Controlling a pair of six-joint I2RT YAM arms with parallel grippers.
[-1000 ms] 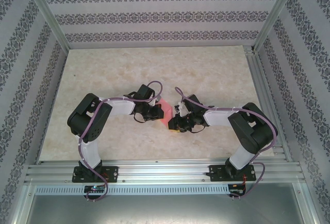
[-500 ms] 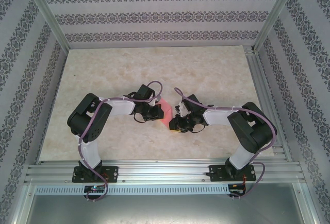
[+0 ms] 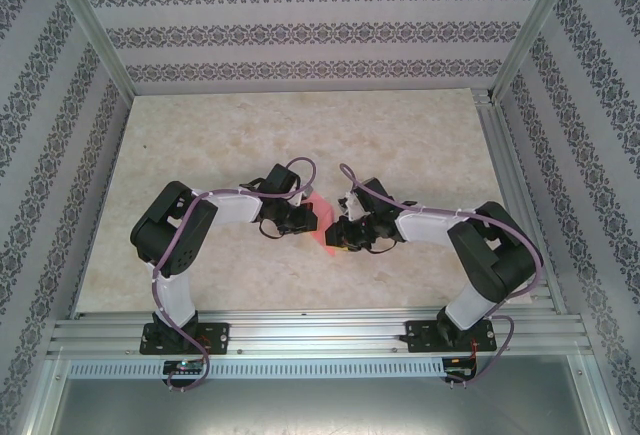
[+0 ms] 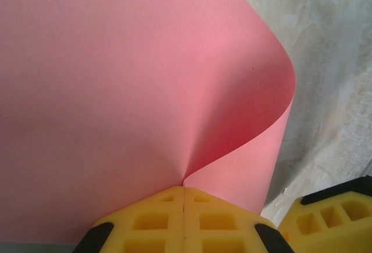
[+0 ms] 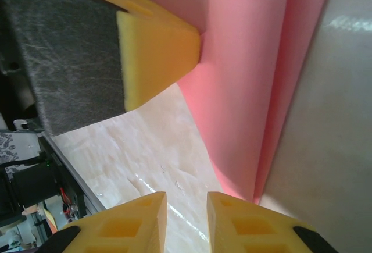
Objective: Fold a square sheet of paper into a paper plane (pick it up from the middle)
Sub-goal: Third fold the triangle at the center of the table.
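Observation:
The square sheet of paper [image 3: 322, 218] is plain pink-red and sits between the two grippers at mid-table. My left gripper [image 4: 183, 188] is shut on the sheet's edge [image 4: 116, 90], which bulges up and curls over to the right. In the right wrist view the sheet [image 5: 250, 72] stands as a doubled curved wall, with the left gripper's yellow fingertip [image 5: 157, 49] pinching it. My right gripper [image 5: 187, 198] is open a small way over bare table, with nothing between its fingers; its right finger is close beside the sheet's lower corner. A paper plane is out of view.
The marbled tabletop [image 3: 300, 135] extends behind the grippers. Patterned walls and an aluminium frame [image 3: 510, 155] enclose it. The arm bases stand on the near rail [image 3: 320, 330].
My right gripper has crept slightly up and left toward the sheet. The left gripper keeps its hold and has not moved.

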